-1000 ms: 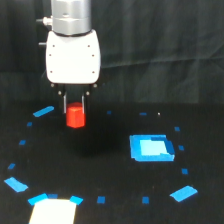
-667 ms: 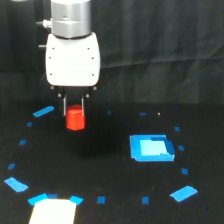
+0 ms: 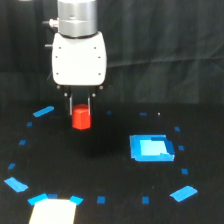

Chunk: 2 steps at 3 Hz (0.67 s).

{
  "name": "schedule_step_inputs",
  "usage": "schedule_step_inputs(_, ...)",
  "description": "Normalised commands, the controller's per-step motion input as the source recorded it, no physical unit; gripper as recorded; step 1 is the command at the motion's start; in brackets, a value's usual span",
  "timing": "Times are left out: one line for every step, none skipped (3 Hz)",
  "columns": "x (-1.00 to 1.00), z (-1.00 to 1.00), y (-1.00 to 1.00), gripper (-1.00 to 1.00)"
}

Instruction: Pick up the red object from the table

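The red object (image 3: 81,119) is a small red-orange faceted block, held between the dark fingers below my white gripper head. My gripper (image 3: 80,111) is shut on its upper part. The block hangs a short way above the black table (image 3: 100,165), left of centre in the exterior view, with a faint shadow below it. The block's top is hidden between the fingers.
A bright blue square piece (image 3: 151,148) lies on the exterior view's right. Blue tape marks ring the table, with larger patches at the far left (image 3: 43,111), lower left (image 3: 16,184) and lower right (image 3: 183,192). A pale sheet (image 3: 52,212) sits at the bottom left. A black curtain hangs behind.
The gripper has shifted slightly with the red block in it to the exterior view's right. Nothing else has moved.
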Motion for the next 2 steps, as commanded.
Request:
schedule_step_inputs(-0.21,0.31,-0.13,-0.88)
schedule_step_inputs(-0.16,-0.26,-0.19,-1.00)
